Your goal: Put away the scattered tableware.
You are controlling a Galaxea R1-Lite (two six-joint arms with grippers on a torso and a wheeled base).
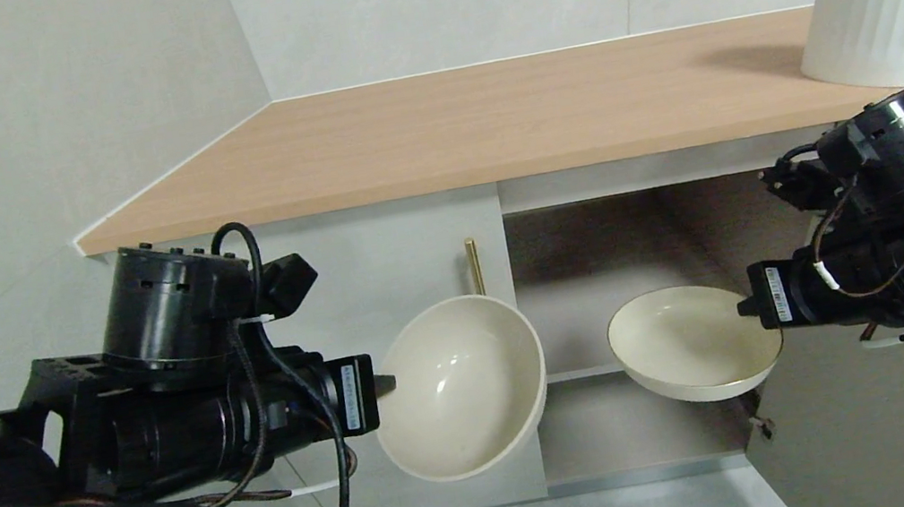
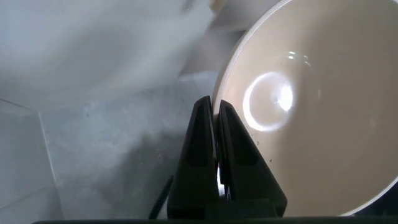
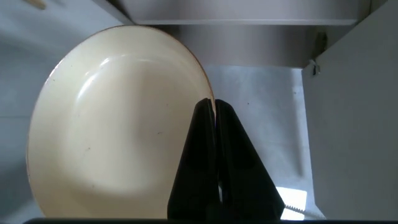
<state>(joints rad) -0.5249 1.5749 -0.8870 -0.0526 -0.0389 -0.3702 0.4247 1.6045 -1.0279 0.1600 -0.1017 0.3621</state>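
The deep cream bowl (image 1: 460, 388) is hanging in mid-air, tipped well over so its glossy hollow is facing the head camera. The left gripper (image 1: 384, 382) is pinching its rim, one finger each side. It's sitting in front of the closed cabinet door (image 1: 389, 254), just under the brass handle (image 1: 473, 266). The shallow cream bowl (image 1: 688, 338) is riding nearly level with the right gripper (image 1: 743, 305) clamping its rim, at the mouth of the open cabinet bay (image 1: 598, 257). The two bowls are hanging close together, not touching.
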